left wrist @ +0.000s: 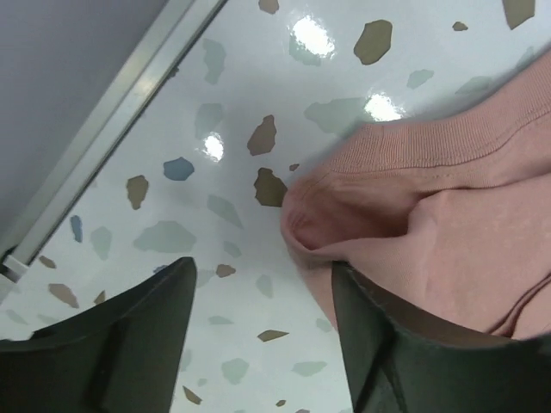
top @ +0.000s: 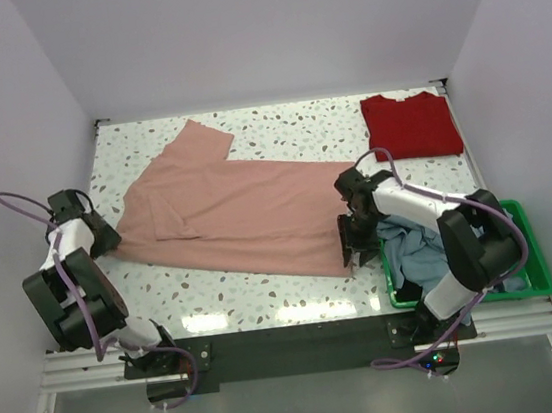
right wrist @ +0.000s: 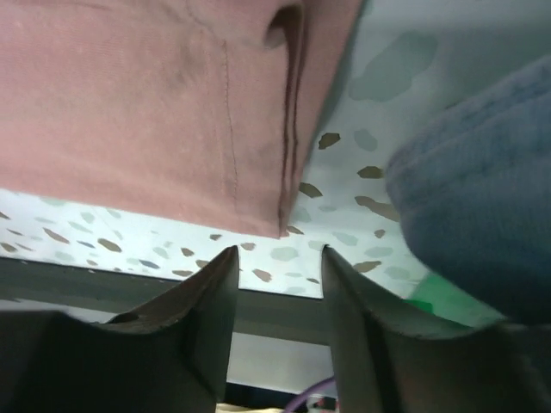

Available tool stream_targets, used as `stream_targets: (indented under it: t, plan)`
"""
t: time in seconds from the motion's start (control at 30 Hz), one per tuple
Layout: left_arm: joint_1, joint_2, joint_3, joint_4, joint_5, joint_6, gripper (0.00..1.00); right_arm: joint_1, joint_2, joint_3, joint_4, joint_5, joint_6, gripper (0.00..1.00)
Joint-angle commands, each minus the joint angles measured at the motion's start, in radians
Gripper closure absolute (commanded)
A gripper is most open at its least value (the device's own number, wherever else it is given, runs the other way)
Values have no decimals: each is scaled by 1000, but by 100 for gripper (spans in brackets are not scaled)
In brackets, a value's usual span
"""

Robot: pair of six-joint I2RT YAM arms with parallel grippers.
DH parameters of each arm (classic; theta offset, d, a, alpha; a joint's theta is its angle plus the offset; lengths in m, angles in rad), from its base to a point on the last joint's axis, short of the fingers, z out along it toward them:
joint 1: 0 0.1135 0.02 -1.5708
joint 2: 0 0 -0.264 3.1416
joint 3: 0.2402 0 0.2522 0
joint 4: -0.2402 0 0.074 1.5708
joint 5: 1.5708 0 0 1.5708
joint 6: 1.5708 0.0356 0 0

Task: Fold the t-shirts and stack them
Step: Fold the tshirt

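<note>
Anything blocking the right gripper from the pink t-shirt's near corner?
Nothing visible. The open right gripper hangs just off the hem corner of the salmon-pink cotton t-shirt, only bare speckled table between; the blue-grey shirt lies to one side.

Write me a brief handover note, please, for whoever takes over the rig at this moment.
Left gripper: open, at the pink t-shirt's left edge, gripping nothing.
Right gripper: open, just short of that shirt's near right corner.
Done: the red t-shirt lies folded at the far right corner of the table.
To do: fold the pink one, which is spread out mid-table, and stack it. Then do the blue-grey t-shirt, crumpled in the green basket.
</note>
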Motion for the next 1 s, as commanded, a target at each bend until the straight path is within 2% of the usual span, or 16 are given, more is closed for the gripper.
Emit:
stream_targets:
  t: [0.0, 0.03, 0.13, 0.23, 0.37, 0.43, 0.63, 0.73, 0.97]
  plan:
    - [10, -97, -21, 57, -34, -7, 28, 5, -53, 72, -72, 73, 12, 51]
    - [7, -127, -34, 59, -32, -11, 28, 3, -60, 89, -84, 79, 9, 42]
    - [-56, -184, -47, 57, -55, -14, 30, 5, -80, 150, -109, 84, 7, 34]
    - [-230, -247, -72, 62, -94, -46, 33, 3, -90, 183, -87, 70, 23, 34]
    - [-326, -221, -98, 114, 86, -114, 44, 3, -64, 236, -57, 56, 24, 34]
    - [-372, -172, -84, 119, 94, -132, 44, 5, -34, 265, -49, 53, 23, 34]
    - [-385, -60, -34, 94, 68, -139, 52, 5, 16, 354, -49, 30, 23, 36]
    - [-386, -32, -43, 117, 120, -151, 55, 3, 25, 365, -54, 22, 18, 36]
    - [-389, -19, -84, 133, 111, -169, 60, 3, 32, 367, -84, 21, -11, 36]
